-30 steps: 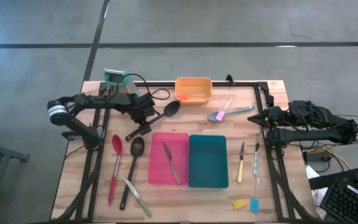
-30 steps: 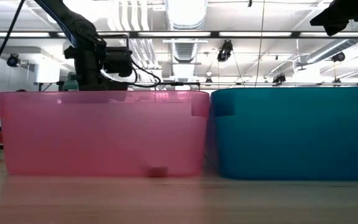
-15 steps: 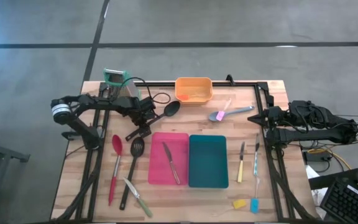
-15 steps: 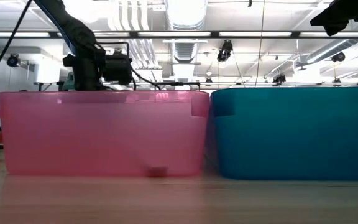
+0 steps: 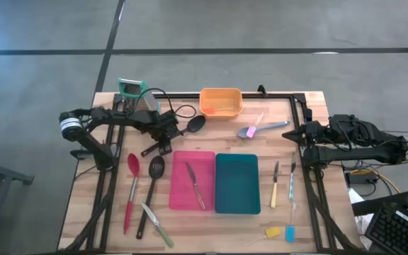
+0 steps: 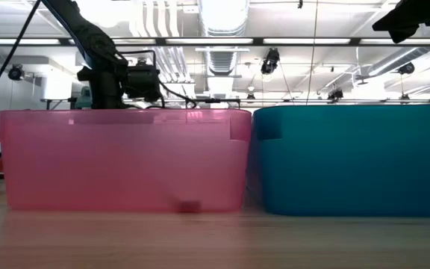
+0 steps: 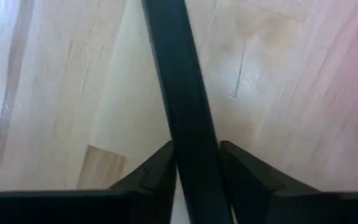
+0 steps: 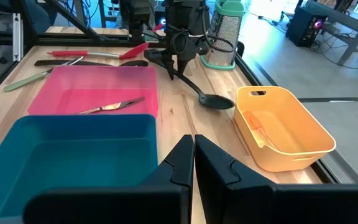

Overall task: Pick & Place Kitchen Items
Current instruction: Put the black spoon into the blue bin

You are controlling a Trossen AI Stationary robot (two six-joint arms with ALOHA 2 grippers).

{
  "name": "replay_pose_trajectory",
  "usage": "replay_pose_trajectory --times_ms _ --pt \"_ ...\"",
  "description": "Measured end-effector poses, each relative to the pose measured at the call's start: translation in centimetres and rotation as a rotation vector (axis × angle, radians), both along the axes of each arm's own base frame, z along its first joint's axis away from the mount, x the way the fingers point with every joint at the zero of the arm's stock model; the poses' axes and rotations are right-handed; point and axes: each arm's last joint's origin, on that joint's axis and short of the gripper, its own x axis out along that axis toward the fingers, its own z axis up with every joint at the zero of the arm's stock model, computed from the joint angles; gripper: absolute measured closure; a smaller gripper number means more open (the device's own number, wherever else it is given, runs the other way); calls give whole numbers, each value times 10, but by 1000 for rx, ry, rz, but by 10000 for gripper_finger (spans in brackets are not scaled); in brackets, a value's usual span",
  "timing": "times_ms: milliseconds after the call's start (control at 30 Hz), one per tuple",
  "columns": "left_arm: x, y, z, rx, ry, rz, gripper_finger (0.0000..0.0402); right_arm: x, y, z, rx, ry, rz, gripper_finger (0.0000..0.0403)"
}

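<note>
A black spoon (image 5: 190,127) lies on the wooden table, left of the orange basket (image 5: 221,102). Its bowl (image 8: 216,101) points toward the basket. My left gripper (image 5: 166,139) stands over its handle, fingers closing on it. Over the table's right edge my right gripper (image 8: 194,149) waits, shut, with nothing in it. A knife (image 5: 195,185) lies in the pink bin (image 5: 181,202). A red spoon (image 5: 131,188) and a black slotted spatula (image 5: 151,191) lie left of that bin. My left gripper is closing its two fingers around the black spoon's handle (image 7: 188,124), about midway along it. The fingers come from above, pointing steeply down, and lie across the handle. The spoon lies on the table.
A teal bin (image 5: 237,184) stands beside the pink one. A lilac spoon (image 5: 261,129), two slim knives (image 5: 275,184) and small yellow and blue pieces (image 5: 273,231) lie to the right. A metal grater (image 5: 129,90) stands at the far left, and a green-handled knife (image 5: 158,225) lies near the front.
My left gripper has come down a little onto the black spoon's handle and rolled slightly about its own axis. The spoon's handle end has swung slightly toward the far edge.
</note>
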Motion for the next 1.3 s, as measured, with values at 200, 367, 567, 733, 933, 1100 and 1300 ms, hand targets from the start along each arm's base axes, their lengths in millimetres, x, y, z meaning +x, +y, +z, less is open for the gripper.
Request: replay_pose_trajectory --times_ms 200,367,567,733,933,1100,1300 --pt "1 1 3 30 13 -49 318 0 0 0 0 0 0 394" --pt "1 5 9 109 76 -46 318 0 0 0 0 0 0 394" --pt "6 9 24 157 111 -30 318 0 0 0 0 0 0 394" --pt "10 10 39 149 122 -31 318 0 0 0 0 0 0 394" --pt "13 7 65 170 135 -35 318 0 0 0 0 0 0 394" --pt "15 1 97 229 62 -43 318 0 0 0 0 0 0 394" --pt "7 -15 135 288 -76 -67 318 0 0 1 -3 -7 1 394"
